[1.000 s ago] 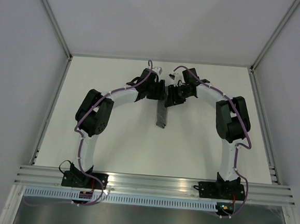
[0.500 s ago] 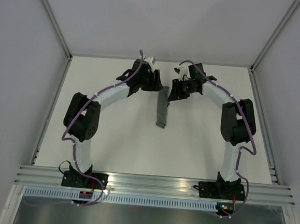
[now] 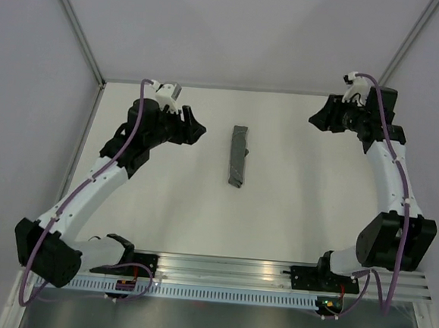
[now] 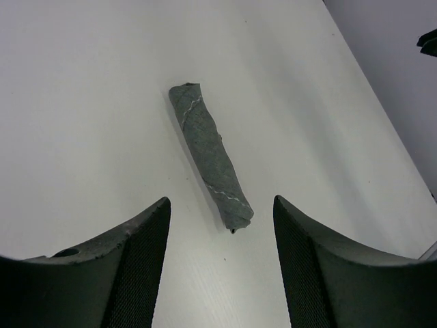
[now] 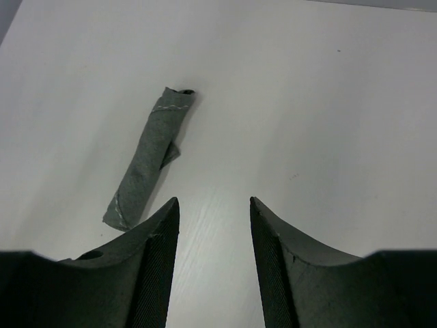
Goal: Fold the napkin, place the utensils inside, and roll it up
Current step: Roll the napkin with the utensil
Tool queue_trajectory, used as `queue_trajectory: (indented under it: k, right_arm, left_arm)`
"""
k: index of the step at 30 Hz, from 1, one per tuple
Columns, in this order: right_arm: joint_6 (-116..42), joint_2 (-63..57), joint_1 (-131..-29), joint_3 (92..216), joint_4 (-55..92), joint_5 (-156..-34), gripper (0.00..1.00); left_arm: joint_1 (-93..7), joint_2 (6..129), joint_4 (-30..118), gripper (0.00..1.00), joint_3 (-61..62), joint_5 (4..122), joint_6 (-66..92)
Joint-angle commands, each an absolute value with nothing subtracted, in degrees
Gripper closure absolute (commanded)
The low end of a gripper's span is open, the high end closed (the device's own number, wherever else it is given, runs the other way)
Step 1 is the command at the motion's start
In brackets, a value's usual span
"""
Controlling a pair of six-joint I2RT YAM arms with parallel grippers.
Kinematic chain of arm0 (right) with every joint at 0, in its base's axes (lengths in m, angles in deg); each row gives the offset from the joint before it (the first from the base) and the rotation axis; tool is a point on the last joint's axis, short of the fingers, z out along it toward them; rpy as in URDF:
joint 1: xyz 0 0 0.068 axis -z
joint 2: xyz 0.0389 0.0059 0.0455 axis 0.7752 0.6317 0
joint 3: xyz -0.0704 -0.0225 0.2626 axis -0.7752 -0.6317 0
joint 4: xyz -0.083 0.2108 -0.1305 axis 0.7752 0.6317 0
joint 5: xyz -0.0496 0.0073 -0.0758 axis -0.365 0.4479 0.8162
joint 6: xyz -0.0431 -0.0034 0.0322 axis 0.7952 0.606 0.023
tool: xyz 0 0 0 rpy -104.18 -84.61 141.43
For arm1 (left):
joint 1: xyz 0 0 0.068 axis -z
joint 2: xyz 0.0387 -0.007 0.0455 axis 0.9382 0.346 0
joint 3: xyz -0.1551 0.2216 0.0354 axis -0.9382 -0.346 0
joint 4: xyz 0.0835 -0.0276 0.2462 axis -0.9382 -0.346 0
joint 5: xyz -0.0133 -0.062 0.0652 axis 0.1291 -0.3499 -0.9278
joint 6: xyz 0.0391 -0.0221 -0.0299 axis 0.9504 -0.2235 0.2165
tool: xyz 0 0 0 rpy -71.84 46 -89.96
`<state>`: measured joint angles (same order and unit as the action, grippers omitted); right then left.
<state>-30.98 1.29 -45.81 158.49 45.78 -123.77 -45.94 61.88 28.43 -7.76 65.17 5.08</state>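
Starting with the top external view, you are looking down on the napkin (image 3: 238, 156), which is lying as a tight, narrow roll near the middle of the table (image 3: 163, 205). Its length is running away from the arm bases, tilted slightly. The left gripper (image 3: 198, 131) is hanging well off to the roll's left. The right gripper (image 3: 315, 120) is hanging well apart on the other side, toward the far right corner. Neither one is touching the fabric.

In the left wrist view, you are seeing the napkin (image 4: 208, 154) lying diagonally on the table (image 4: 82, 102), ahead of the left gripper (image 4: 220, 201). Pale stitching is crossing the roll near both of its ends. The roll's near end is showing in the gap between the two fingers (image 4: 140, 249), yet it is resting down on the table and nothing is pinching it. The jaws are standing spread and released, grasping nothing.

In the right wrist view, the napkin (image 5: 147, 167) is lying off to the left on the table (image 5: 328, 102), its near end just beyond the tip of one of the fingers (image 5: 153, 253). A small loose corner is sticking out of the roll's side. The right gripper (image 5: 213, 199) is showing only bare table in its gap, so its jaws are released too.
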Motion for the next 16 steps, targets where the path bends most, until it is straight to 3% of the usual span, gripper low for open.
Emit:
queue_trajectory:
  k: [1,5,16]
  right_arm:
    - [-27.2,-5.1,-42.7,154.0,47.2,-121.3,0.48]
    - [-25.2,-10.5,-40.9,149.9,46.6,-117.3,0.43]
    - [-26.2,-12.0,-40.3,147.3,43.7,-117.4,0.42]
  left_arm:
    - [-45.9,54.6,24.7,0.32,-11.0,65.6,8.4]
    - [-45.9,49.7,22.1,0.31,-11.3,65.2,9.9]
    - [-45.9,47.1,19.7,0.31,-11.6,65.4,11.0]
